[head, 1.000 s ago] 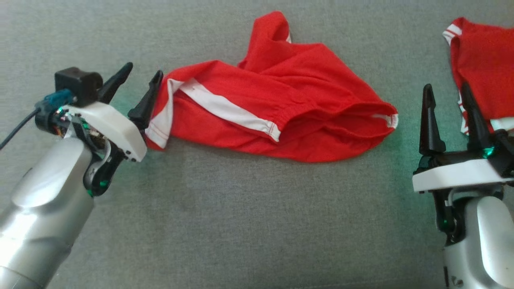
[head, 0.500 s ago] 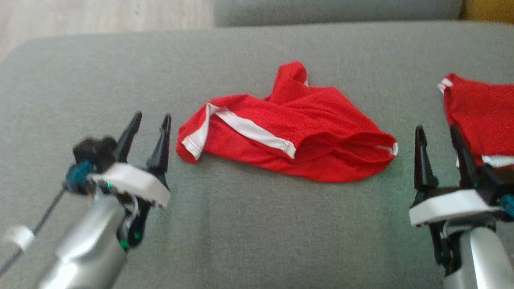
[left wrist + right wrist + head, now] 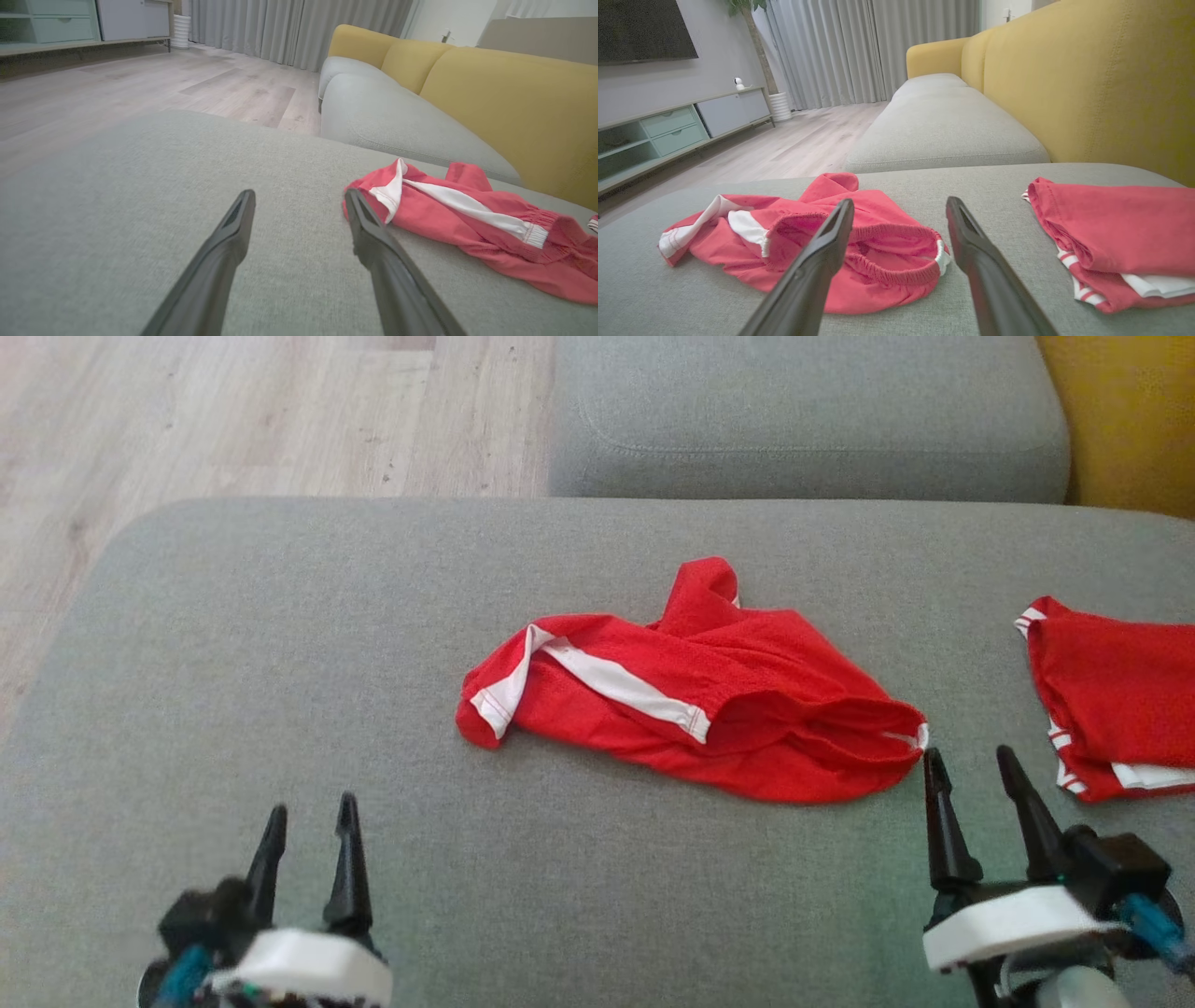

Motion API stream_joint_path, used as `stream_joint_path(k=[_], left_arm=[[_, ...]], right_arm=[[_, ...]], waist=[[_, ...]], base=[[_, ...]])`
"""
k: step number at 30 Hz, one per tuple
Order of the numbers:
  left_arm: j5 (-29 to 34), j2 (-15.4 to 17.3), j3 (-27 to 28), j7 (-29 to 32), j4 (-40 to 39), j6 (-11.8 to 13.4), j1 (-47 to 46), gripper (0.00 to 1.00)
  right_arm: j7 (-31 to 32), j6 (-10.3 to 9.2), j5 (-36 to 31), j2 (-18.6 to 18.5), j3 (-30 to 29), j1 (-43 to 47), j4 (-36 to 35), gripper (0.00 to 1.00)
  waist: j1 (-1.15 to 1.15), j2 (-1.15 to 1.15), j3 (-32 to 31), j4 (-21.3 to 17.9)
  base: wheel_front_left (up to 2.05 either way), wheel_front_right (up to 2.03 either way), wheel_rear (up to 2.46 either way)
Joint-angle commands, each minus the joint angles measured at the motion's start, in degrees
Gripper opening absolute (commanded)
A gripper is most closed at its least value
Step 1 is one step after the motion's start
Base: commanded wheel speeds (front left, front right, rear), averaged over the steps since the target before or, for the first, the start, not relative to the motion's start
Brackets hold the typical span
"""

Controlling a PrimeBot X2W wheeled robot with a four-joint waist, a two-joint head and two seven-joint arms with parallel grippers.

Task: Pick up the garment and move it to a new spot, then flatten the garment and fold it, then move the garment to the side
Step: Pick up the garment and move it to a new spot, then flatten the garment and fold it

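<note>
Both arms sit low over the grey cushion (image 3: 280,663), fingers parted and empty: left gripper (image 3: 313,805) well short of the crumpled red garment (image 3: 691,709) mid-cushion, right gripper (image 3: 969,753) near its right end. Right wrist view reveals the gaping elastic waistband (image 3: 896,275); left wrist view, the white-trimmed hem (image 3: 390,193).

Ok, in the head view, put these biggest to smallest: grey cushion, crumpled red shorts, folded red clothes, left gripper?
1. grey cushion
2. crumpled red shorts
3. folded red clothes and left gripper look alike; the gripper is nearer the camera, so I won't rank them.
</note>
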Motion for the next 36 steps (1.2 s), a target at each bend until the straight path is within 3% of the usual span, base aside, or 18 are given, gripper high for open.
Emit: stream_joint_path(k=[1, 6, 15, 31, 36], left_arm=[[0.6, 0.63, 2.89, -0.69, -2.19, 0.24, -2.23, 1.0], [3.56, -1.18, 5.14, -0.7, -5.65, 0.08, 2.62, 1.0], [5.3, -3.52, 5.35, -0.7, -4.72, -1.76, 2.83, 1.0], [5.93, -4.23, 5.84, -0.71, -3.21, -2.23, 2.44, 1.0], [6.29, -4.3, 5.68, -0.71, -3.14, -2.45, 1.54, 1.0]], right_arm=[[-0.79, 0.37, 0.51, -0.31, 1.36, -1.44, -1.68, 1.0], [-2.1, 0.37, 0.71, -0.31, 1.53, -0.02, -0.35, 1.0], [-3.27, 0.37, 1.47, -0.31, 3.19, -0.9, 2.67, 1.0], [-4.03, 0.37, 0.68, -0.31, 3.08, -2.01, 3.88, 1.0], [-2.88, 0.37, -0.39, -0.31, 5.37, -4.29, 3.39, 1.0]], waist=[[0.01, -0.01, -0.05, -0.02], [0.01, -0.01, -0.33, 0.34], [0.01, -0.01, -0.2, -0.11], [0.01, -0.01, 0.36, 0.06], [0.01, -0.01, 1.88, 1.23]], base=[[0.0, 0.0, 0.0], [0.0, 0.0, 0.0], [0.0, 0.0, 0.0], [0.0, 0.0, 0.0], [0.0, 0.0, 0.0]])
